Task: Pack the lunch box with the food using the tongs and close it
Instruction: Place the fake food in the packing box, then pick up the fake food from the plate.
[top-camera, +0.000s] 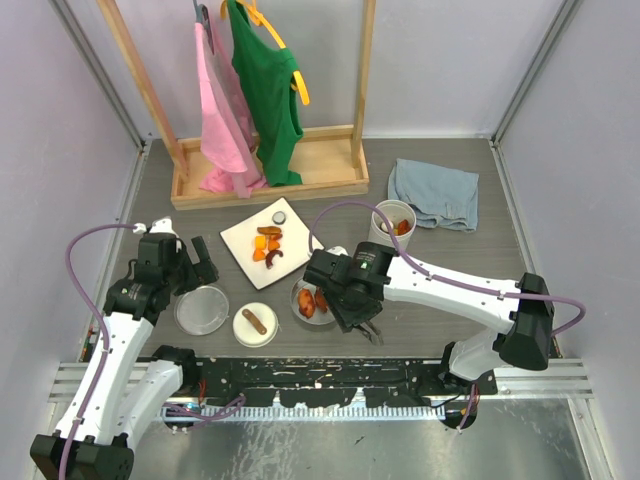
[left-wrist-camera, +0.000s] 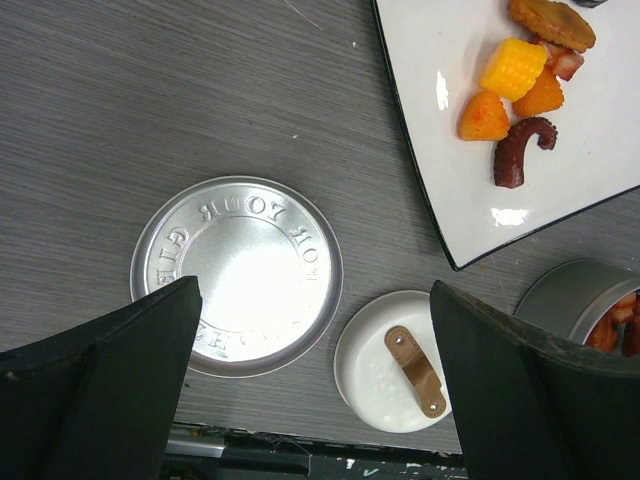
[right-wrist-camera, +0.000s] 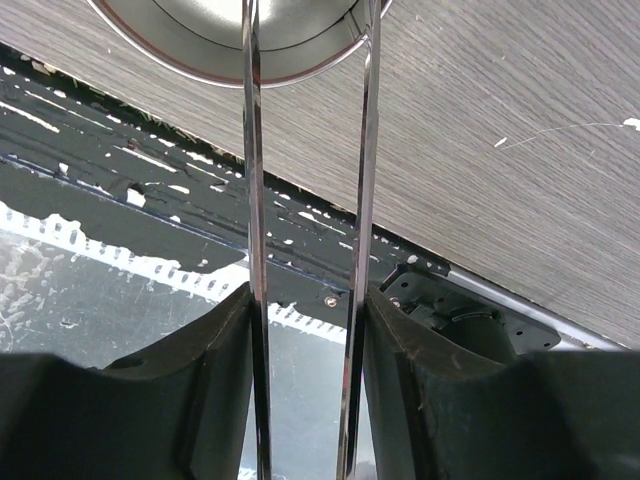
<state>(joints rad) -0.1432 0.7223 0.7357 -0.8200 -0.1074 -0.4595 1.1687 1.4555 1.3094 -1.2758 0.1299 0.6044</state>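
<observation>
The lunch box lies in parts. A shallow steel tin (top-camera: 312, 300) holds orange and red food, and its rim (right-wrist-camera: 300, 72) shows at the top of the right wrist view. The flat embossed disc lid (left-wrist-camera: 237, 272) lies left of it. The tall cup (top-camera: 392, 222), farther back, holds more pieces. More food (left-wrist-camera: 515, 95) lies on the white plate (top-camera: 245, 245): corn, orange chunks and a dark red tentacle. My right gripper (right-wrist-camera: 305, 320) is partly open around the silver tongs (right-wrist-camera: 252, 200), whose two arms stand apart and reach the tin. My left gripper (left-wrist-camera: 315, 340) hangs open above the lid.
A small white round dish (left-wrist-camera: 400, 360) with a brown strap-like piece sits between the lid and the tin. A grey cloth (top-camera: 433, 193) lies at the back right. A wooden rack (top-camera: 270, 175) with pink and green garments stands at the back. The black rail (right-wrist-camera: 150, 130) runs along the near edge.
</observation>
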